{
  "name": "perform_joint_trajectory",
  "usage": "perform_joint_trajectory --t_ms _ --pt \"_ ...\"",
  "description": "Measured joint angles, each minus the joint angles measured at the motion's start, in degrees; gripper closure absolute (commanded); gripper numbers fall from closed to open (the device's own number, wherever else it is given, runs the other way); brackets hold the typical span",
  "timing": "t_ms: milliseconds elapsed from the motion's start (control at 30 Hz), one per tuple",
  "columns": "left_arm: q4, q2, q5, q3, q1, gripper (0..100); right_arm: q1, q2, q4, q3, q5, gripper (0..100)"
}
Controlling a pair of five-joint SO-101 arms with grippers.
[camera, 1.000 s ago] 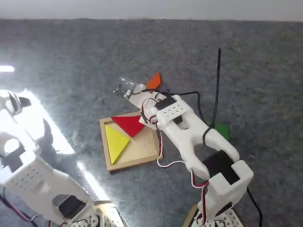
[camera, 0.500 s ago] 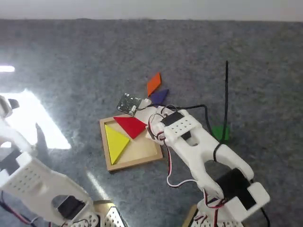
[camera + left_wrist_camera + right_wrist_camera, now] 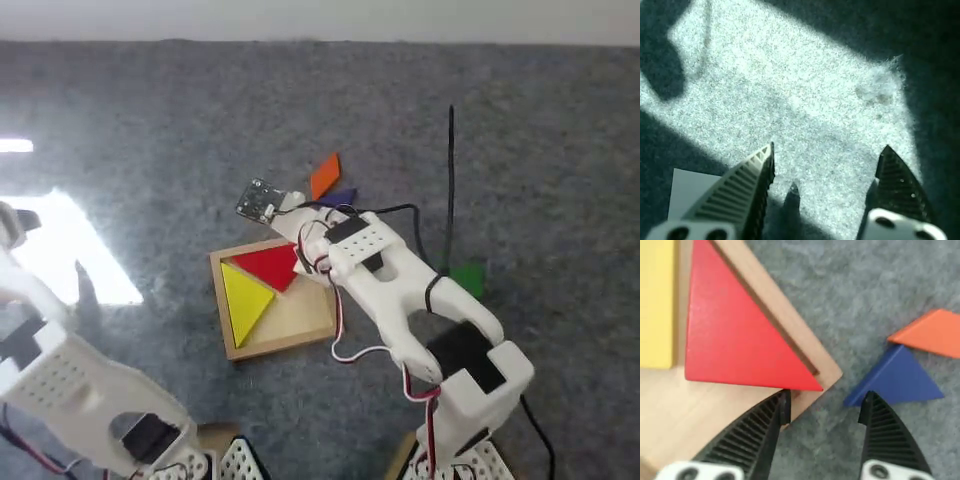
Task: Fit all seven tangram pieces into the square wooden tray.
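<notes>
High view: a grey speckled tabletop (image 3: pixel 150 120) with a sun patch (image 3: pixel 70 250) at the left and a pale wall (image 3: pixel 320 18) behind. The square wooden tray (image 3: pixel 290 322) holds a yellow triangle (image 3: pixel 243 297) and a red triangle (image 3: pixel 268 264). An orange parallelogram (image 3: pixel 324 175) and a dark blue triangle (image 3: pixel 338 197) lie just beyond it.

Left wrist view: the left gripper (image 3: pixel 829 147) gapes wide over the lit surface, holding nothing.

Right wrist view: the right gripper (image 3: pixel 827 394), parted and holding nothing, hovers at the tray's corner beside the red triangle's tip.

The tray (image 3: pixel 296 316) is pale, matt, bare wood. The red triangle (image 3: pixel 735 345) and yellow triangle (image 3: pixel 243 297) look smooth and painted. The table (image 3: pixel 150 110) is rough, speckled grey. The right gripper (image 3: pixel 825 397) has black ribbed plastic fingers (image 3: pixel 752 437).
</notes>
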Motion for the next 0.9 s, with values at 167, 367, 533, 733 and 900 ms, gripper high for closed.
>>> perform_joint_trajectory --t_ms 167,367,533,733,900 --pt "0.0 0.0 0.0 0.0 0.0 68 -1.05 1.41 0.0 -0.18 0.0 76.6" --pt "0.0 0.0 0.0 0.0 0.0 68 -0.79 1.41 0.0 -0.7 -0.26 76.7" --pt "0.0 0.0 0.0 0.0 0.0 68 8.44 0.79 2.9 -8.97 -12.13 76.7" --pt "-0.7 0.0 0.0 0.18 0.26 68 6.33 10.11 4.22 -24.53 -26.46 76.7" --pt "-0.97 0.0 0.0 0.35 0.26 68 3.69 25.58 4.57 -41.76 -26.99 76.8"
